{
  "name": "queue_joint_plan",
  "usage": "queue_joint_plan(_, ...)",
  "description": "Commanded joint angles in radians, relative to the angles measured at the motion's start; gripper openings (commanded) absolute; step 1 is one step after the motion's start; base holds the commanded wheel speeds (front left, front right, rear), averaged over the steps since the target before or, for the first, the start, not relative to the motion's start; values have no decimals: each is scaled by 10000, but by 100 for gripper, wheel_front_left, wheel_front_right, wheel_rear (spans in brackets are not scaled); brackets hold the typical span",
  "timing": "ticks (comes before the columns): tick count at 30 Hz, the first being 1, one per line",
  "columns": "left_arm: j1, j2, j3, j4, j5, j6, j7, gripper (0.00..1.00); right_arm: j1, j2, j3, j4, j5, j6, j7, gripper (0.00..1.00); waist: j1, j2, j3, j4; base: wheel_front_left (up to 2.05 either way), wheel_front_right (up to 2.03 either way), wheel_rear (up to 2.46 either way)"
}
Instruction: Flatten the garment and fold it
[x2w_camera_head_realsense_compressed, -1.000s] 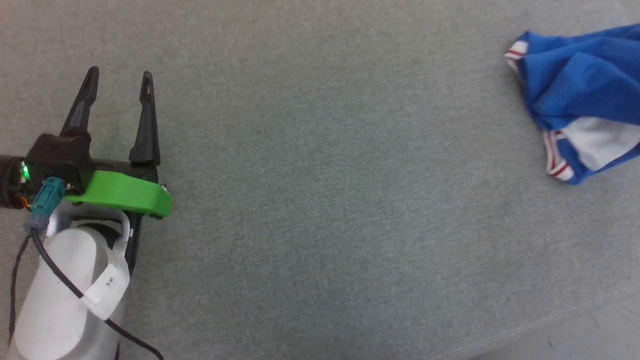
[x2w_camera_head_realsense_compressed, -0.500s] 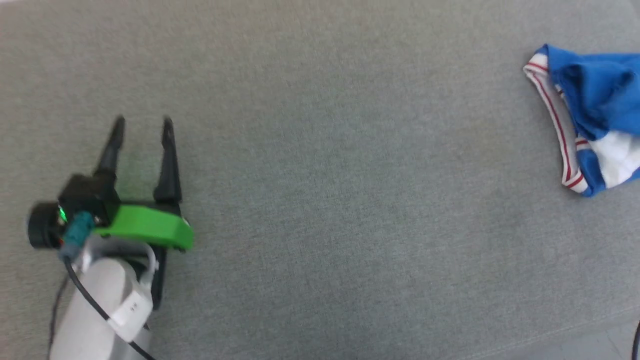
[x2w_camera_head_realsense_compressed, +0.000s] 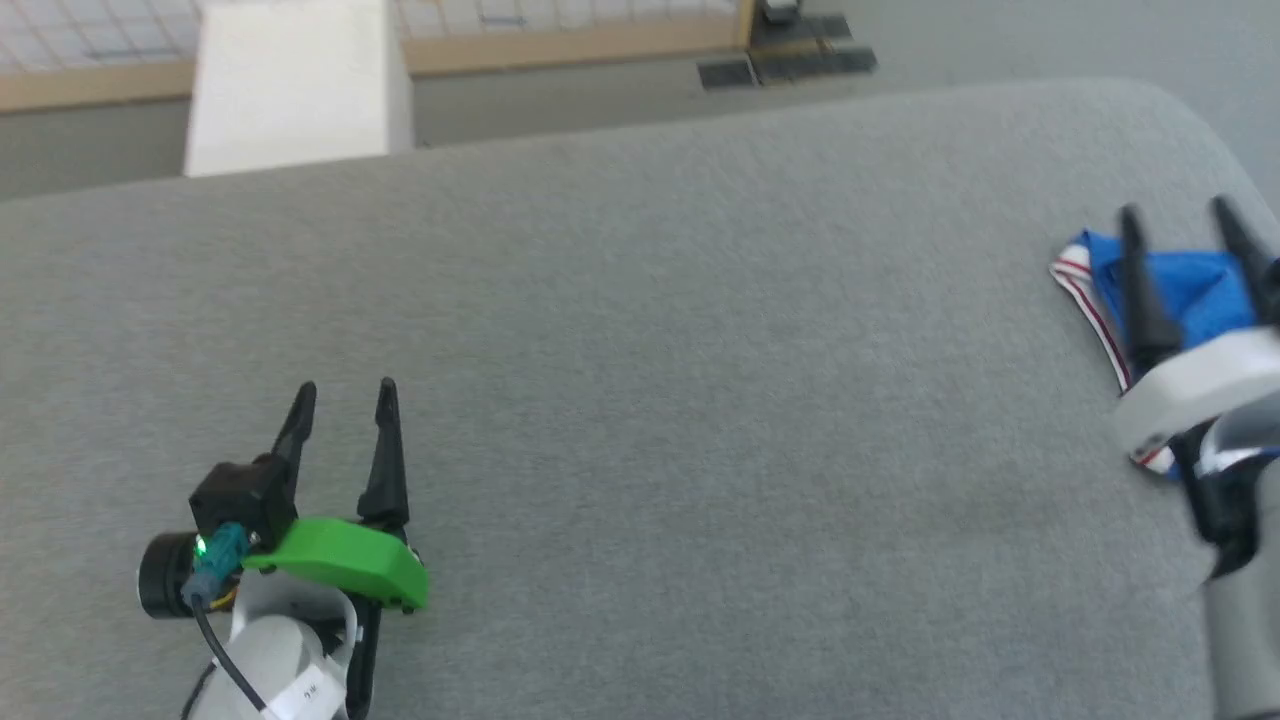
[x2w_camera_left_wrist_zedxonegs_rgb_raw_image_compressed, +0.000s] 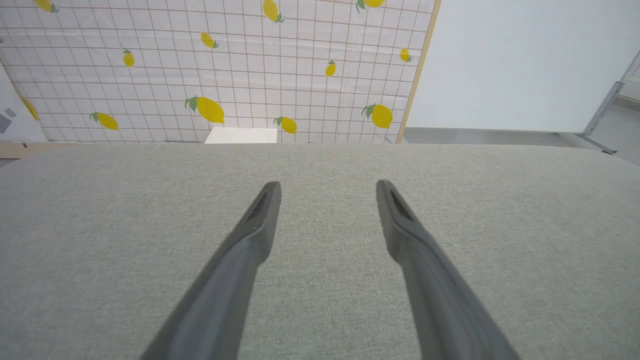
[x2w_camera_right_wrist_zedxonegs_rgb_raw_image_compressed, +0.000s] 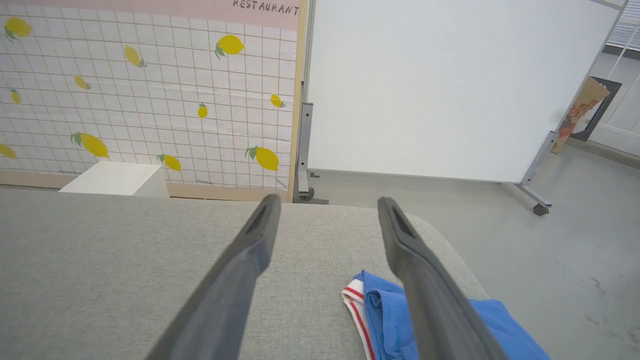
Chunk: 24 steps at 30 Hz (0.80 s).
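Barely begun: the garment (x2w_camera_head_realsense_compressed: 1190, 285) lies crumpled at the right edge, neither flattened nor folded.

It sits bunched on the grey padded surface (x2w_camera_head_realsense_compressed: 640, 350), blue folds heaped over each other and a white red-striped band curling along its left side. The right gripper (x2w_camera_head_realsense_compressed: 1175, 207) hangs high above the table with its jaws spread wide and nothing between them. The left gripper (x2w_camera_head_realsense_compressed: 346, 385), equally wide open and empty, hovers over bare surface at the near left, well apart from the cloth. By my reading, grasping, spreading, smoothing and every fold remain.
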<state>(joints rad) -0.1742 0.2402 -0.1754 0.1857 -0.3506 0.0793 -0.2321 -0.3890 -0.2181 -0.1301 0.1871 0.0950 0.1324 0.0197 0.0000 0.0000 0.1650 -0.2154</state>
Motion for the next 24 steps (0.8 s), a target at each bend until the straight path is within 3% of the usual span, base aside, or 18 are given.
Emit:
queue_joint_plan(1, 168, -78, -18, 86, -72, -70, -100, 100, 394, 206, 145, -299, 150, -17, -205, 100, 0, 0, -940, 868, 0, 0, 0)
queue_joint_plan(10, 564, -407, -136, 439, -166, -223, -243, 100, 2513, 1341, 787, -1742, 203, -17, -1082, 100, 0, 0, -1543, 1342, 0, 0, 0)
queue_joint_plan(24, 756, -663, -50, 681, -35, -435, -293, 100, 4011, 1673, 853, -1920, 84, -17, -1488, 100, 0, 0, -1636, 1550, 0, 0, 0)
